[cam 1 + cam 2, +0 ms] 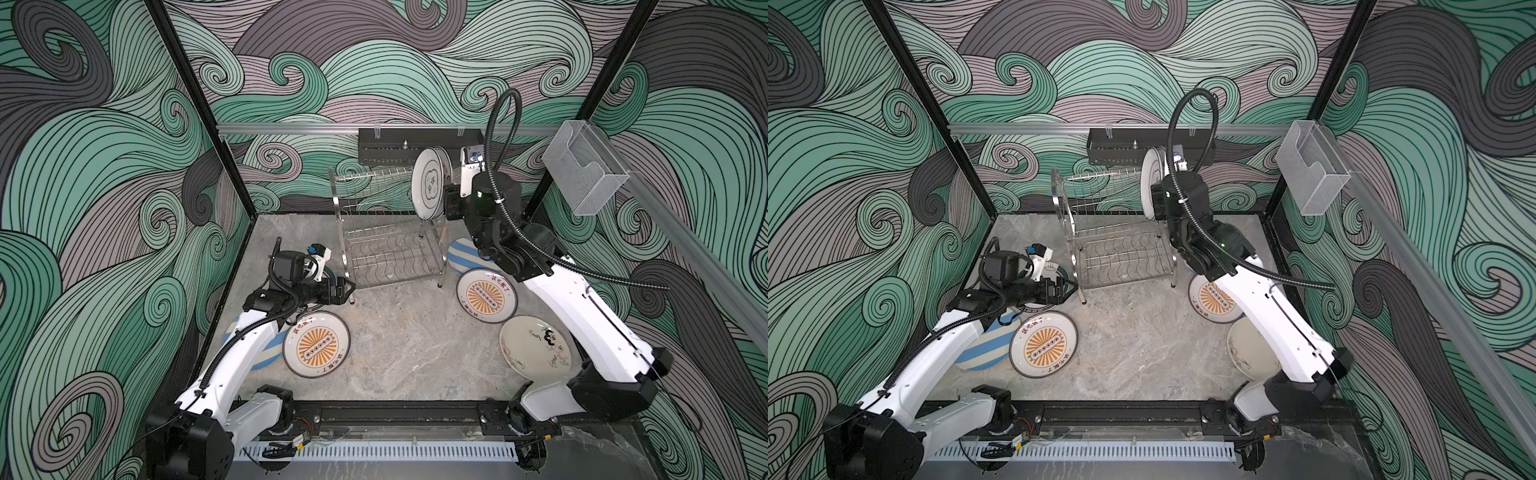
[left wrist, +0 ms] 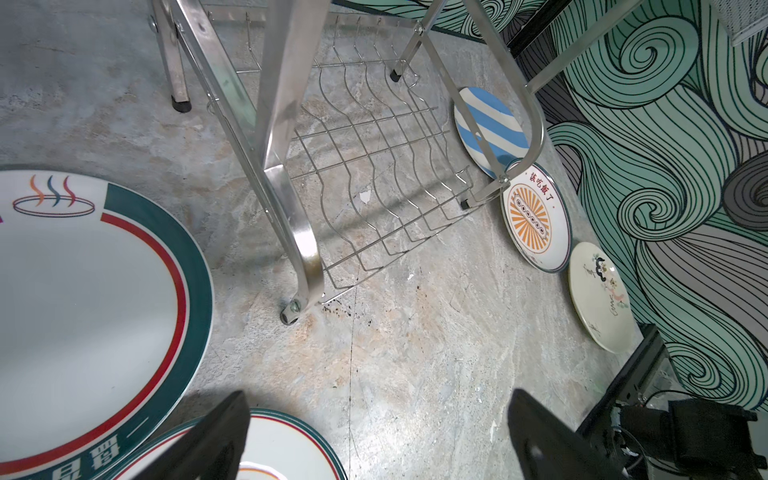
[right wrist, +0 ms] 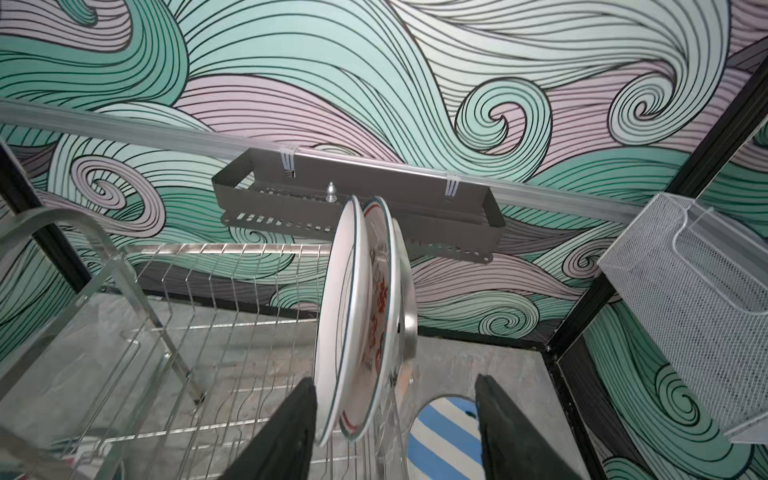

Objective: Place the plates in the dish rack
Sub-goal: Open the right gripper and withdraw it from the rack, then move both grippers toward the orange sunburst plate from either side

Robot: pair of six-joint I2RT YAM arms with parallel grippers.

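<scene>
The steel dish rack (image 1: 386,232) (image 1: 1113,232) stands at the back middle of the table. Two plates (image 1: 428,183) (image 3: 345,311) stand on edge in the right end of its upper tier. My right gripper (image 3: 395,380) is open around them, with one finger (image 3: 291,415) close beside the nearer plate. My left gripper (image 2: 378,397) (image 1: 345,291) hangs open and empty by the rack's front left leg, over green-rimmed plates (image 2: 83,311). Flat on the table lie sunburst plates (image 1: 316,345) (image 1: 486,295), striped plates (image 1: 270,353) (image 1: 461,253) and a cream plate (image 1: 536,347).
A black perforated tray (image 1: 415,145) hangs on the back rail behind the rack. A white wire-mesh basket (image 1: 586,174) hangs on the right rail, near my right arm. Patterned walls close in three sides of the grey stone table (image 1: 399,340).
</scene>
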